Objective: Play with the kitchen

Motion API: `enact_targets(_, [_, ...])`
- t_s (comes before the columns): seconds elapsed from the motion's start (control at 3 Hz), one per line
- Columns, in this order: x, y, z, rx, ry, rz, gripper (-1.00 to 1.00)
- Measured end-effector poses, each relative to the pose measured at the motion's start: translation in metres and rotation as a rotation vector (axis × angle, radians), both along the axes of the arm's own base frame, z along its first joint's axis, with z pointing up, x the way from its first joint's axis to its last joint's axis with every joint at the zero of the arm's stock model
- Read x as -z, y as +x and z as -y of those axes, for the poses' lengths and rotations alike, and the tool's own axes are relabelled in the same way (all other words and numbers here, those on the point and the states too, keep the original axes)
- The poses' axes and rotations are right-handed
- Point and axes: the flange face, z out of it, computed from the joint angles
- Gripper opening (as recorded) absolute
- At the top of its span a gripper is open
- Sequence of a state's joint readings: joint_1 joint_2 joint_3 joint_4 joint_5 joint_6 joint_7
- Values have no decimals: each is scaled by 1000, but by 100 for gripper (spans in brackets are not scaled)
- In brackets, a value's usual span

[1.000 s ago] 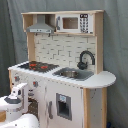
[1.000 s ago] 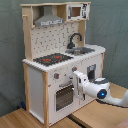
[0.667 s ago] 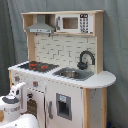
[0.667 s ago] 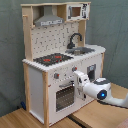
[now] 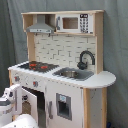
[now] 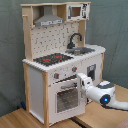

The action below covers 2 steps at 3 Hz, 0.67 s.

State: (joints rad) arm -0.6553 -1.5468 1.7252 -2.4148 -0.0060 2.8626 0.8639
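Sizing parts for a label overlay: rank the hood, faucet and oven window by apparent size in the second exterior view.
1. oven window
2. hood, only slightly smaller, so nearly a tie
3. faucet

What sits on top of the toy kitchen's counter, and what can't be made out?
On the kitchen counter: a black-and-red stovetop, a sink and a black faucet. The sink basin's contents cannot be made out. The gripper is at the oven door.
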Motion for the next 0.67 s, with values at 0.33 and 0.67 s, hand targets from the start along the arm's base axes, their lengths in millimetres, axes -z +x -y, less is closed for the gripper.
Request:
enact_targets(0.33, [1, -21, -11, 21, 1, 5, -100])
enact_targets(0.67, [1, -31, -21, 64, 9, 13, -100])
